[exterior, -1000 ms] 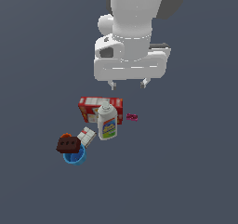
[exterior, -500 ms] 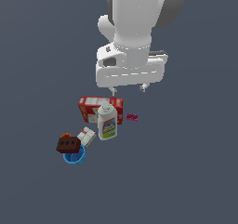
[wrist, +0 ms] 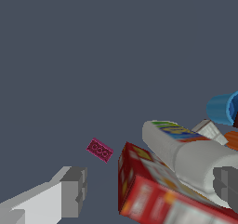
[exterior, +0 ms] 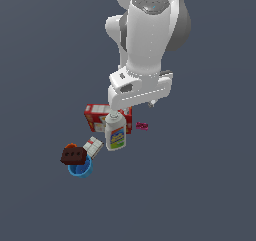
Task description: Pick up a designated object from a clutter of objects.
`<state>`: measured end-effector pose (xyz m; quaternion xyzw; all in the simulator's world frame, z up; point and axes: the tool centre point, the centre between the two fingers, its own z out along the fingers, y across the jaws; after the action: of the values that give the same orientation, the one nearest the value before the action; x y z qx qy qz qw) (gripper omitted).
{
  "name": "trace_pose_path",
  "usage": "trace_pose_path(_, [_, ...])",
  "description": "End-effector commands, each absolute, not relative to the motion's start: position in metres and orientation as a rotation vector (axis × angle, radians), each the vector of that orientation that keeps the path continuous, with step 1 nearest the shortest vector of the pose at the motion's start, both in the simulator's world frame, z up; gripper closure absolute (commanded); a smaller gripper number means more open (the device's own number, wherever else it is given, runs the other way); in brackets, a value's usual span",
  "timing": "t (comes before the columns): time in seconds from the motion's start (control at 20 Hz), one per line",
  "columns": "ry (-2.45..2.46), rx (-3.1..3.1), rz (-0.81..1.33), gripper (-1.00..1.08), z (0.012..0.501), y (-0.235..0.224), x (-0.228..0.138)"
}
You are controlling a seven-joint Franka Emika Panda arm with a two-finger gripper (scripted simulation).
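A tiny flat magenta piece (wrist: 99,150) with round holes lies on the smooth grey floor (exterior: 200,185) beside the glossy red cracker box (wrist: 153,190), under the wide-open gripper (wrist: 148,188).

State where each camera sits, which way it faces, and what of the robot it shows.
Exterior view: off the arm, raised, looking down at the clutter; shows the white arm and claw.
Wrist view: on the wrist, looking past the open claw at the floor.
Shared: tiny magenta-pink blocky piece, red cracker box, white labelled bottle.
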<state>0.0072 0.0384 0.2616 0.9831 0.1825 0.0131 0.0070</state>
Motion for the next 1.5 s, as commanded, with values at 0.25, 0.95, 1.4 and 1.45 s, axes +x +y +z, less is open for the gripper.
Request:
trace_pose_path(0.25, [0.913,2.98,0.024,-0.92,0.209,0.045,-0.003])
trace_pose_path(0.95, [1.534,2.717,0.0,-0.92,0.119,0.062,-0.038])
trace_pose_path(1.4, [1.835,2.54,-0.002,-0.92,0.078,0.071,-0.064])
trace_pose_path(1.45, [1.858,2.525,-0.002,-0.92,0.076,0.072,-0.066])
